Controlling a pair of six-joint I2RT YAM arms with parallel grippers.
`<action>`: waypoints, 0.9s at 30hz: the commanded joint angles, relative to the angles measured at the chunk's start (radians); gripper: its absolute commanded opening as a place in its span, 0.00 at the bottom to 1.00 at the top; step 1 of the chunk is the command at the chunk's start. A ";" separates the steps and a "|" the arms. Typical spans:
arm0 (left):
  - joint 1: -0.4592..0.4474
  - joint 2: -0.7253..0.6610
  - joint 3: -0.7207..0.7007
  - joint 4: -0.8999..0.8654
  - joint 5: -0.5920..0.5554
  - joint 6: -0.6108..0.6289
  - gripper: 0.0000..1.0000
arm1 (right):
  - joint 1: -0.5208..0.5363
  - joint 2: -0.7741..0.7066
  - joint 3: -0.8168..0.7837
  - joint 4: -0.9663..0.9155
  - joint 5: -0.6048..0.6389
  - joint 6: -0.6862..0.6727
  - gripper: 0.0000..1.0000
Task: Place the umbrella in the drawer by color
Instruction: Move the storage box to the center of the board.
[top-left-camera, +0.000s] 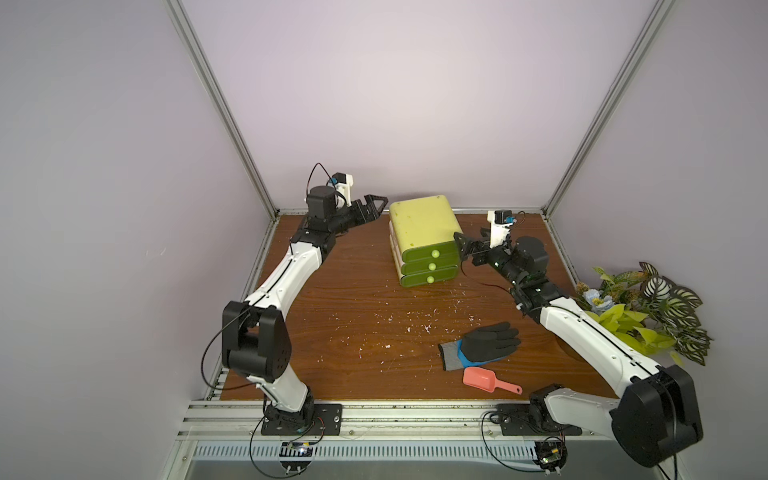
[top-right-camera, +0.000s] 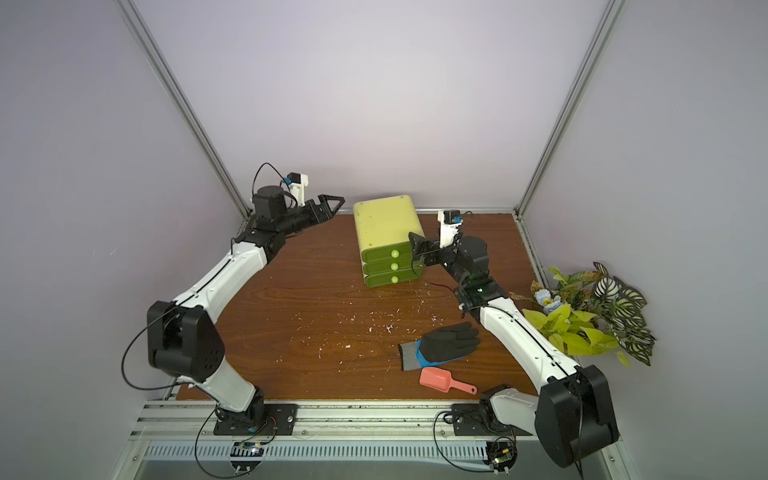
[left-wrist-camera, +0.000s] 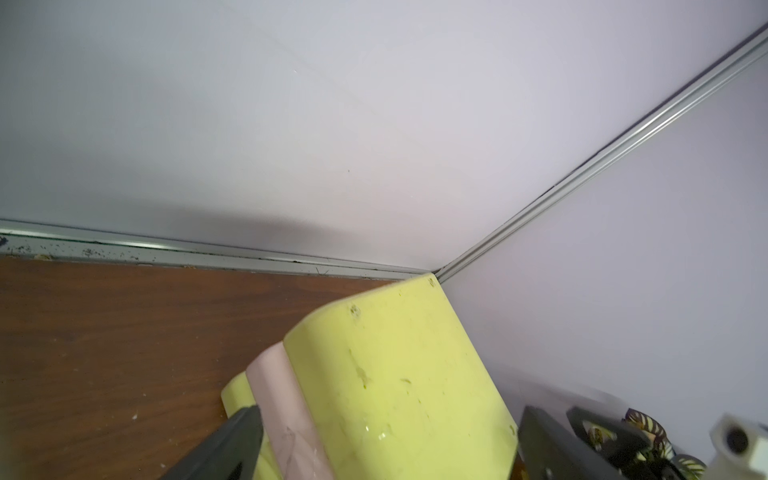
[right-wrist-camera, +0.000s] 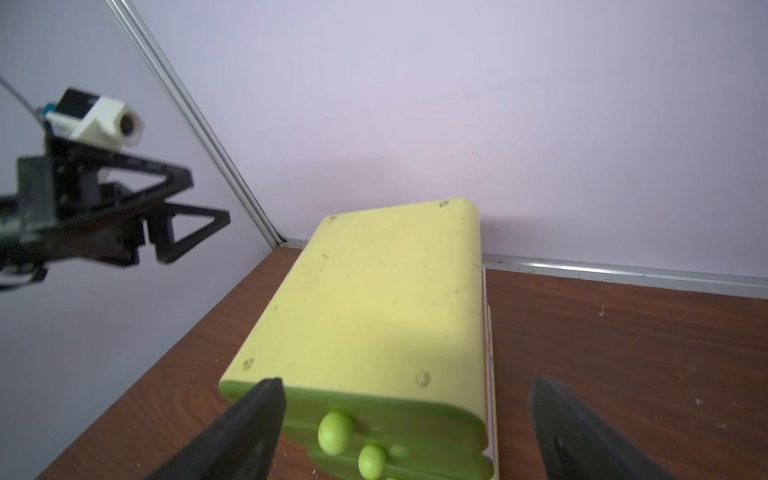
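The umbrella does not show in any view. A yellow-green drawer unit stands at the back of the wooden table, its three green drawers all shut, each with a round knob. My right gripper hangs open at the unit's front right corner, level with the top drawer, with nothing between its fingers. My left gripper is open and empty just left of the unit's back end. In the left wrist view the unit's middle layer looks pale pink.
A black and blue work glove lies at the front right, with a pink scoop just in front of it. An artificial plant sits off the table's right edge. White specks dot the wood. Walls close in on the back and sides.
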 joint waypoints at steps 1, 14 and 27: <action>-0.073 -0.002 -0.085 0.059 -0.068 0.007 0.99 | -0.055 0.145 0.113 -0.063 -0.252 0.127 0.99; -0.207 0.095 -0.058 0.076 -0.085 -0.008 0.99 | -0.046 0.353 0.268 -0.128 -0.338 0.182 0.99; -0.247 0.002 -0.187 0.154 -0.090 -0.053 0.99 | 0.212 0.116 0.104 -0.038 -0.291 0.239 0.99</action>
